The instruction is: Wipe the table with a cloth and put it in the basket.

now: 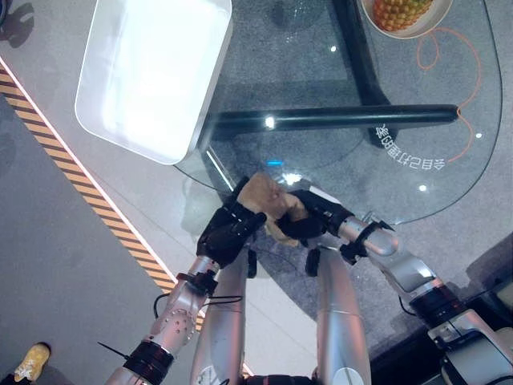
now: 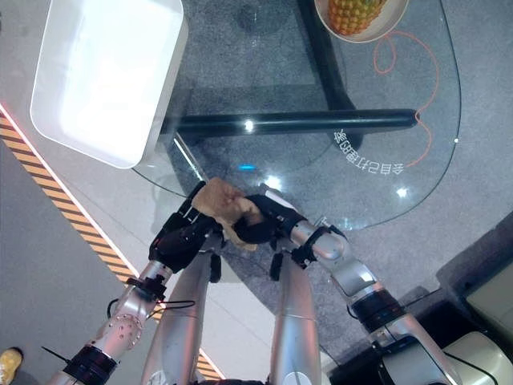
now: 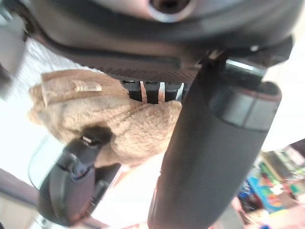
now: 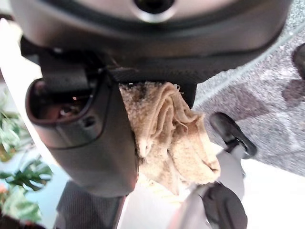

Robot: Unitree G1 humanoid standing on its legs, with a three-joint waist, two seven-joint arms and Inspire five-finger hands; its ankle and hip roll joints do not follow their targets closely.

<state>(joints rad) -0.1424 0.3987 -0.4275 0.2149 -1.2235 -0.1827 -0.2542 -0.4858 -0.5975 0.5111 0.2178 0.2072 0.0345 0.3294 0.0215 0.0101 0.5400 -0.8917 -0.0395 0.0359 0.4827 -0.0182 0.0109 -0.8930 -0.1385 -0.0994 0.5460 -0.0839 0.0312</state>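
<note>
The fingers of the right hand [image 1: 303, 218] are curled around a soft tan cloth [image 1: 264, 199], and the thumb closes on it from the other side, so the cloth is squeezed inside this hand. In the right wrist view the cloth [image 4: 174, 136] hangs in bunched folds between the thumb and the palm. The left hand [image 1: 228, 228] is right beside it, touching the same cloth. Its fingers are spread at the cloth's other side, and in the left wrist view the cloth [image 3: 119, 121] sits against the left palm with the dark fingers of the right hand [image 3: 78, 179] pinching it from the far side. So only the right hand holds the crumpled cloth. It holds it at the near edge of a round glass table [image 1: 321, 152]. A dark bar [image 1: 337, 118] runs under the glass. A big white basket [image 1: 152, 72] stands on the left part of the table, well apart from the hands. At the far edge of the table there is a bowl [image 1: 405, 34] with a pineapple [image 1: 397, 12] in it. An orange cord [image 1: 461, 56] curls on the glass near the bowl. A striped yellow and black line [image 1: 72, 172] runs over the floor on the left.
</note>
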